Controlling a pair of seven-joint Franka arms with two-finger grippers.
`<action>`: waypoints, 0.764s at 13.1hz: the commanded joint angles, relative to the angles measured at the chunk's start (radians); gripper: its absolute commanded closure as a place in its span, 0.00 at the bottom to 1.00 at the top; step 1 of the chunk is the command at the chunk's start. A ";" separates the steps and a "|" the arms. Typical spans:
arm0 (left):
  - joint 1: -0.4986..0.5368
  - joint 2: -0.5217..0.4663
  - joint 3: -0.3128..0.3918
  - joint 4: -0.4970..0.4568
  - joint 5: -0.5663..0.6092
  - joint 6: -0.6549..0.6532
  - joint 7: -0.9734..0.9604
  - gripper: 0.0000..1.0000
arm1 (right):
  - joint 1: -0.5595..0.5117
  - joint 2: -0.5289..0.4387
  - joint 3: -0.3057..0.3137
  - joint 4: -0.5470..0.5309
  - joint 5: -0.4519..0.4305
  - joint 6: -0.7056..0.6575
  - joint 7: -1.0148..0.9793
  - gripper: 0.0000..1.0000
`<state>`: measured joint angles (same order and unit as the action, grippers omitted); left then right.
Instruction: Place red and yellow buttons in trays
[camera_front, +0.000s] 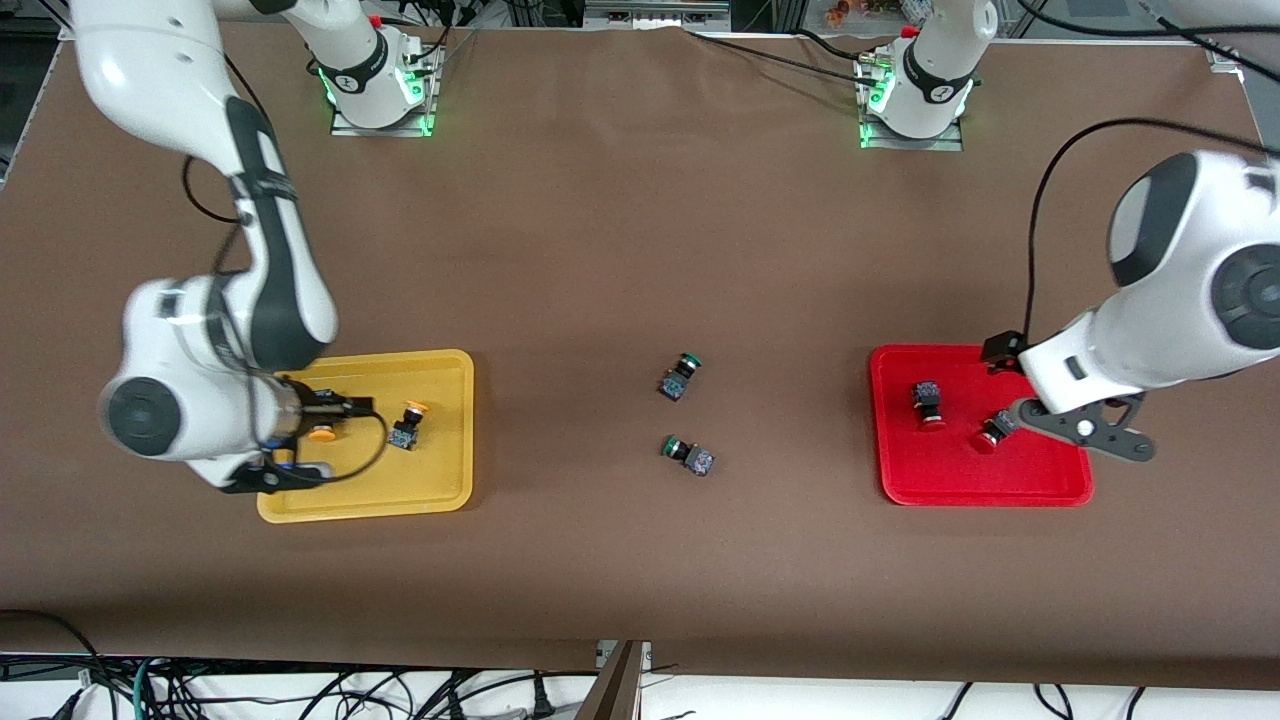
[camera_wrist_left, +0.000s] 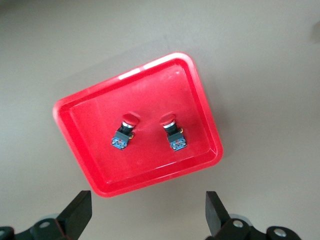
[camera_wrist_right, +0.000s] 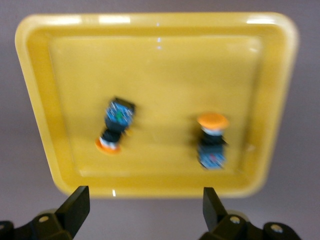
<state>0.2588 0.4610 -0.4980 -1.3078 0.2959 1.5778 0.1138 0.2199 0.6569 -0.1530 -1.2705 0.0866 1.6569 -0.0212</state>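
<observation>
Two red-capped buttons (camera_front: 928, 402) (camera_front: 995, 430) lie in the red tray (camera_front: 960, 475). They also show in the left wrist view (camera_wrist_left: 124, 132) (camera_wrist_left: 172, 132) on the red tray (camera_wrist_left: 150, 95). Two yellow-capped buttons (camera_front: 408, 425) (camera_front: 320, 432) lie in the yellow tray (camera_front: 440, 470). They also show in the right wrist view (camera_wrist_right: 115, 125) (camera_wrist_right: 212, 140) on the yellow tray (camera_wrist_right: 165, 75). My left gripper (camera_wrist_left: 148, 205) is open and empty, up over the red tray's edge. My right gripper (camera_wrist_right: 142, 200) is open and empty, up over the yellow tray's edge.
Two green-capped switches (camera_front: 680, 375) (camera_front: 688, 453) lie on the brown table between the trays. The arm bases (camera_front: 375, 90) (camera_front: 915, 100) stand along the table's back edge. Cables hang below the table's front edge.
</observation>
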 joint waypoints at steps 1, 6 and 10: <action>-0.087 -0.057 0.083 0.049 -0.044 -0.045 -0.016 0.00 | -0.008 -0.115 -0.058 -0.010 -0.001 -0.158 -0.101 0.00; -0.236 -0.369 0.397 -0.243 -0.317 -0.023 -0.100 0.00 | -0.008 -0.359 -0.048 -0.018 -0.074 -0.390 -0.097 0.00; -0.328 -0.490 0.518 -0.387 -0.311 0.099 -0.126 0.00 | -0.163 -0.551 0.123 -0.087 -0.087 -0.394 -0.103 0.00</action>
<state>-0.0438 0.0514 -0.0073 -1.5896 -0.0032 1.6120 0.0025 0.1543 0.2142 -0.1240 -1.2886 0.0120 1.2578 -0.1089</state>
